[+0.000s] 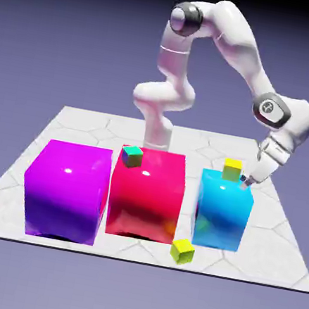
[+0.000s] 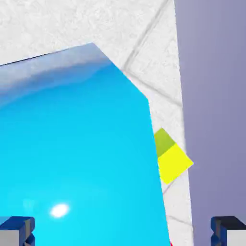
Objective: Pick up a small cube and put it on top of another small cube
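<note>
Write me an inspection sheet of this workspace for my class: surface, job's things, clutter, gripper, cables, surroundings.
Surface: pale tabletop with thin grey seams.
Job's things: small turquoise cube on top of the red block; one small yellow cube on the cyan block, another yellow cube on the table. No small cubes stacked together.
Clutter: the large red and cyan blocks, plus a purple block at the exterior view's left.
Gripper: the gripper is open, nothing held, close to the cyan block.
Cables: nothing seen.
Surroundings: plain blue-violet backdrop.
</note>
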### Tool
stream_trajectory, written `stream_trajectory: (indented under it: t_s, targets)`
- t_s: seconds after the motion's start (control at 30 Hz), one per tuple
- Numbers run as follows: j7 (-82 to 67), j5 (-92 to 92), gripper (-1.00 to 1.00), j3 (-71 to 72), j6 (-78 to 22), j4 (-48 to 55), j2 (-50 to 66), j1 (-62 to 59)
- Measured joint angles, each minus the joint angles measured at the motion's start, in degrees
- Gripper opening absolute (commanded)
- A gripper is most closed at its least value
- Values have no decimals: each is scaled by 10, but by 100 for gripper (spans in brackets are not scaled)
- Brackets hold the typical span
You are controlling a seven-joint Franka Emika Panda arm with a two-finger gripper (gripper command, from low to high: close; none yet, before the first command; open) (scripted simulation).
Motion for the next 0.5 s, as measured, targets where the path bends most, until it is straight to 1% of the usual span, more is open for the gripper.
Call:
stream_trajectory:
  t_s: [0.17,0.5]
  targets:
    - [-26,-62,0,35,-125,69,79,54]
    - [61,-245,0,241,-132,-20,251,42]
